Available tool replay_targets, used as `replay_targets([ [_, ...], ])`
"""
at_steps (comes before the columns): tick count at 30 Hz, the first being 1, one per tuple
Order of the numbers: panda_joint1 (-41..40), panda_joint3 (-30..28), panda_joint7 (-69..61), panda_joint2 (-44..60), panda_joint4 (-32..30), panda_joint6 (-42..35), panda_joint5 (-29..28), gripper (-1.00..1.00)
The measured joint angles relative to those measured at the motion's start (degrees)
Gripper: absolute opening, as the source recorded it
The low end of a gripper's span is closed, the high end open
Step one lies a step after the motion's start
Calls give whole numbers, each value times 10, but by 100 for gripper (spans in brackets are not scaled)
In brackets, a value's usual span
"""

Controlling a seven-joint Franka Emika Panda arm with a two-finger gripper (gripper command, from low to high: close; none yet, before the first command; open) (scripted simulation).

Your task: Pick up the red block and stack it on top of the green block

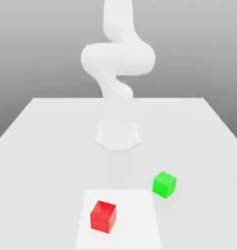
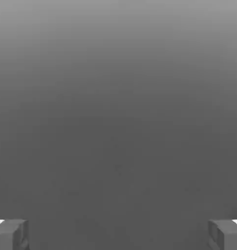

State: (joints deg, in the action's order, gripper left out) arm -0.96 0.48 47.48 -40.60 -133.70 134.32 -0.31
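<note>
Closest to the exterior view's camera, the red block [image 1: 103, 216] sits on a paler square patch [image 1: 140, 215] of the table [image 1: 42, 146], turned so 1 corner faces forward. A little farther back and toward the exterior view's right, the green block [image 1: 164, 184] rests on the table just off that patch's far right corner, near the red one but not touching it. Beyond both cubes stands my base [image 1: 118, 134] at the middle of the table, and my white arm [image 1: 118, 53] rises from it, bends and climbs out of the top of the picture. In the hand view my gripper [image 2: 118, 234] is spread wide, its 2 fingertips [image 2: 10, 234] far apart at opposite edges, with nothing between them but plain grey surface.
</note>
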Motion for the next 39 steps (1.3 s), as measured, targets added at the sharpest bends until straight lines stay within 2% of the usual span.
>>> replay_targets([
  [14,-44,13,91,295,-108,143,-15,0],
  [21,-54,10,123,440,-162,214,-6,0],
  [27,-51,5,131,564,-157,309,-6,0],
  [28,-51,4,132,580,-155,323,-7,-100],
  [34,-51,4,134,587,-154,330,-9,-100],
  [39,-54,8,130,511,-165,265,-4,-100],
])
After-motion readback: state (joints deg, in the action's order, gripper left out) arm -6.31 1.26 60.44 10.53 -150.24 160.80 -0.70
